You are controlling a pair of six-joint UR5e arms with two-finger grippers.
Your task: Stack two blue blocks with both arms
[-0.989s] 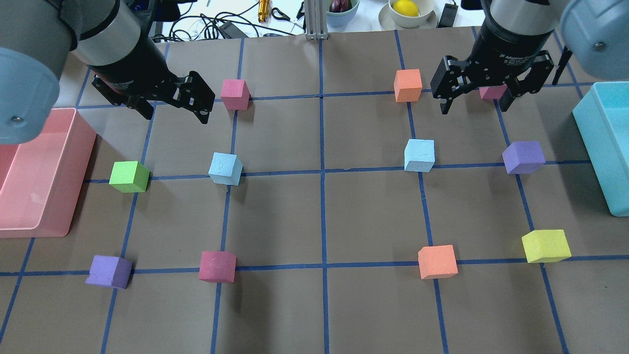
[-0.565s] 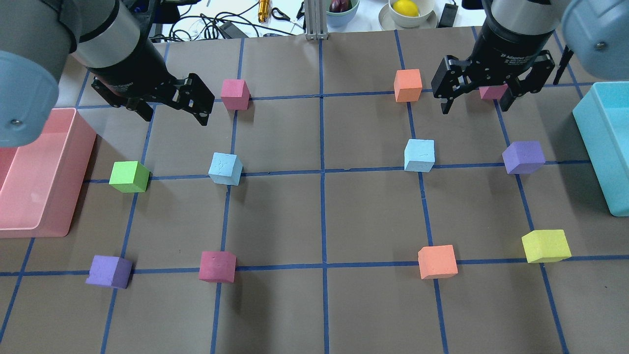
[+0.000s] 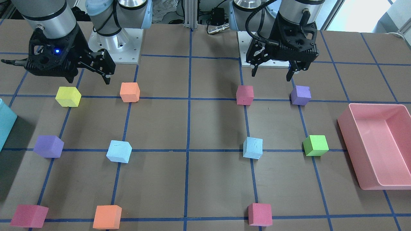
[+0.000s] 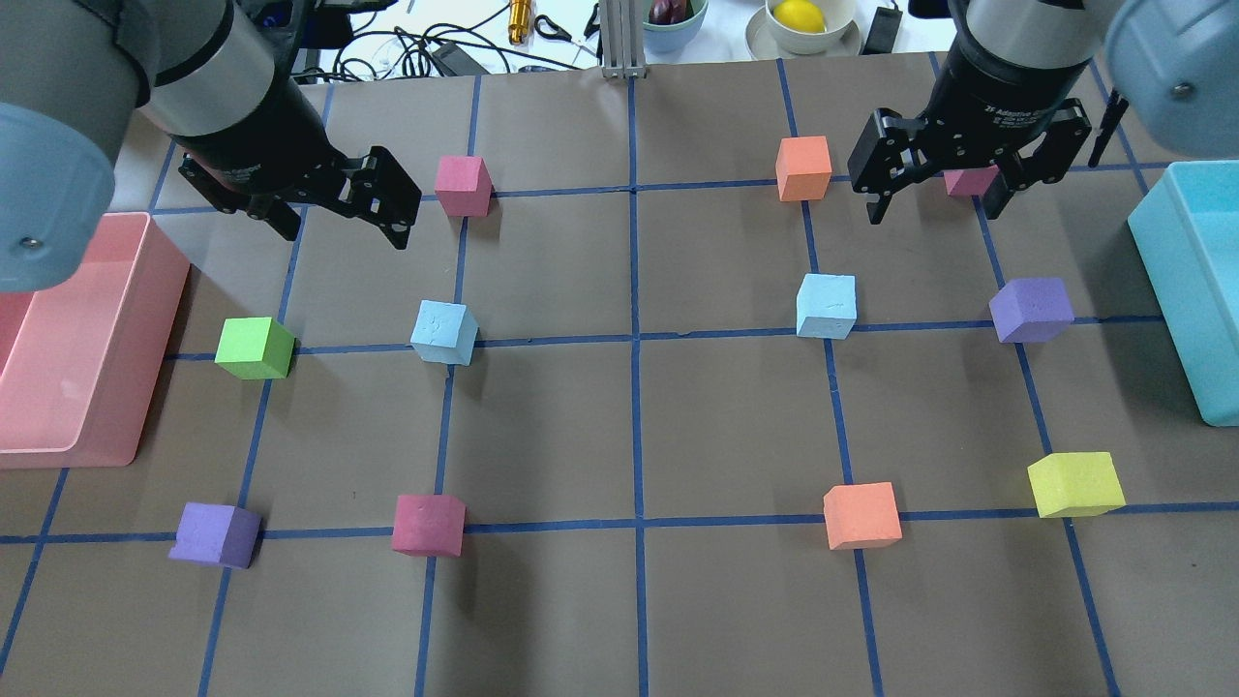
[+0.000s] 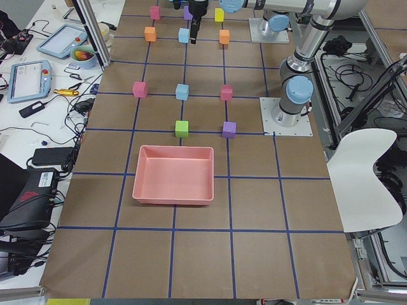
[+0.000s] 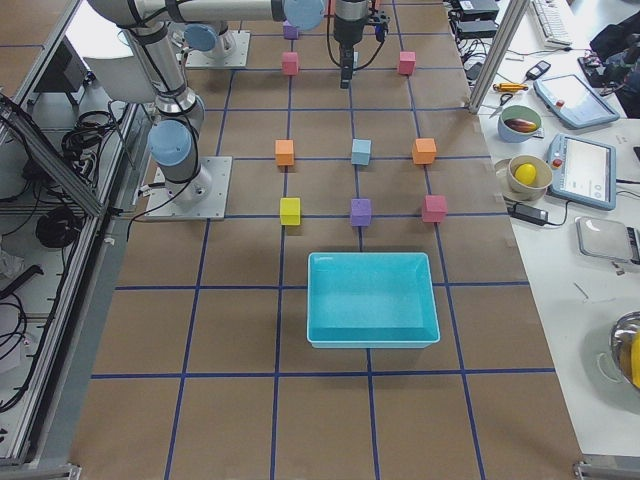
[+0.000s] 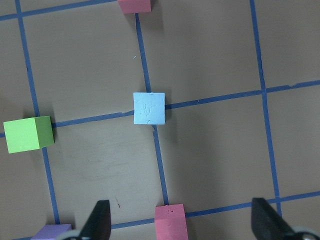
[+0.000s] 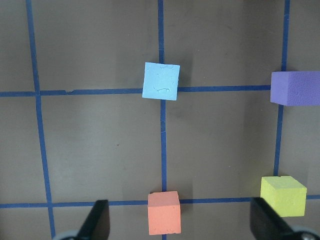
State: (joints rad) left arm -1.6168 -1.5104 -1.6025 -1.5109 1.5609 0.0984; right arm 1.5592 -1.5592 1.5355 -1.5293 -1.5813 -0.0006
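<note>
Two pale blue blocks sit apart on the taped grid, the left blue block [image 4: 444,332] [image 3: 253,148] and the right blue block [image 4: 826,305] [image 3: 119,151]. My left gripper [image 4: 344,230] [image 3: 271,74] hangs open and empty above the table, beyond the left block. My right gripper [image 4: 937,208] [image 3: 88,78] hangs open and empty, beyond and to the right of the right block. The left wrist view shows the left block [image 7: 149,108] ahead of the open fingers [image 7: 99,220]. The right wrist view shows the right block [image 8: 161,81] ahead of the open fingers [image 8: 97,220].
A pink bin [image 4: 145,290] stands at the left edge, a teal bin [image 4: 1162,252] at the right. Other cubes sit on grid crossings: green [image 4: 254,348], pink [image 4: 463,185], orange [image 4: 803,167], purple [image 4: 1031,310], yellow [image 4: 1074,484], orange [image 4: 861,515], magenta [image 4: 428,524], purple [image 4: 215,534].
Both grippers have shifted only slightly and stay open. No block has moved.
</note>
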